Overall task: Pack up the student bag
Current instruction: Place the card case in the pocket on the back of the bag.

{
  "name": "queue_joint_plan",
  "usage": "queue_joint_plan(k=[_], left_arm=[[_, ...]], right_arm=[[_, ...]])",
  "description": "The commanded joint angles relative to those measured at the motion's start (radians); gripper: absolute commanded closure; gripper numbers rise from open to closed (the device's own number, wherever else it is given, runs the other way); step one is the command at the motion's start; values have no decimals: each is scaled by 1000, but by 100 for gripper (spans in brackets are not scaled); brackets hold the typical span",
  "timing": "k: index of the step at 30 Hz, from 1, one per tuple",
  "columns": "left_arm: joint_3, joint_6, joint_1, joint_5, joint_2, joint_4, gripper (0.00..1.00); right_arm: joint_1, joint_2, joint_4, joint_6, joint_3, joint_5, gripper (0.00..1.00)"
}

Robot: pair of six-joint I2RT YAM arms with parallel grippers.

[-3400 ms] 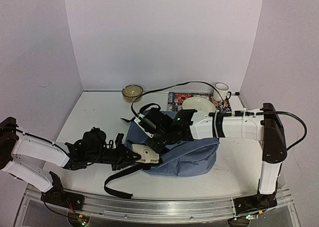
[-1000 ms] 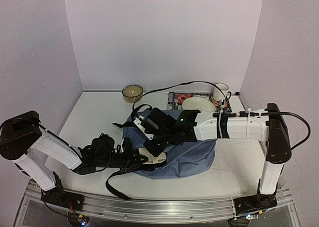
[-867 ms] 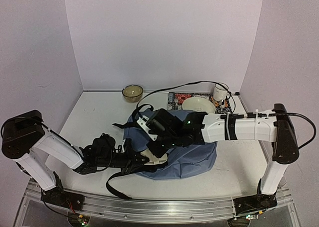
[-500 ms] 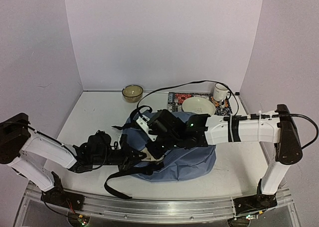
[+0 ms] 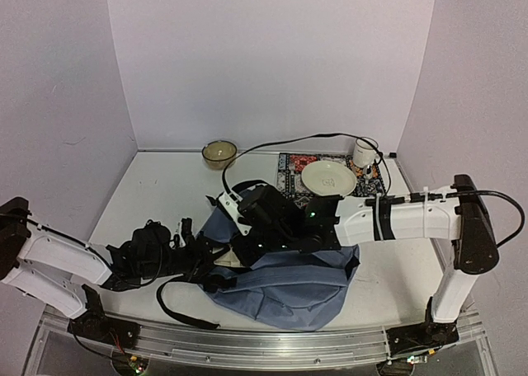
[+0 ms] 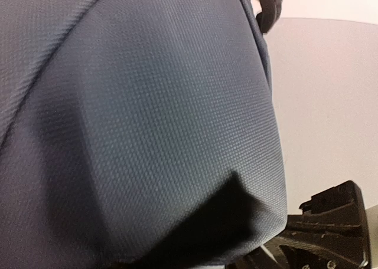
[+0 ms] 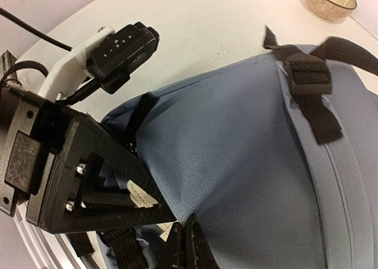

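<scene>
We logged the large soft blue-grey fabric backpack (image 5: 289, 281) slumped near-centre between both arms. The right gripper (image 7: 186, 248) pinched its fabric; the left gripper (image 5: 200, 260) we could not tell. Packing looked early, with no opening showing.

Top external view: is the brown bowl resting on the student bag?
No, the brown bowl stands by the back wall, apart from the student bag.

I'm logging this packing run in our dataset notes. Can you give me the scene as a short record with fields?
bag: student bag, blue-grey, slumped at centre front, black straps lying to its left
right gripper: fingers pinched together on the bag fabric
left gripper: against the bag's left edge, jaws hidden by fabric
behind bag: glass bowl, cream plate on patterned mat, white mug
</scene>
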Motion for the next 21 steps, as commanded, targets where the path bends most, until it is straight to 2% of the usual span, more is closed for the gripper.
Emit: queue_joint_plan(k=[1, 7, 12, 15, 18, 21], left_arm=[[-19, 0, 18, -86, -104, -38, 48], [-29, -8, 16, -80, -215, -229, 44], [-23, -16, 15, -94, -277, -366, 45], [-7, -17, 15, -95, -270, -393, 51], [21, -14, 15, -71, -240, -402, 65], [39, -11, 14, -47, -213, -406, 73]], right_arm=[[46, -23, 95, 24, 33, 1, 100], [46, -10, 90, 23, 50, 50, 100], [46, 17, 69, 40, 78, 98, 100], [46, 36, 63, 44, 98, 87, 100], [46, 43, 61, 50, 105, 77, 100], [46, 40, 61, 51, 104, 77, 100]])
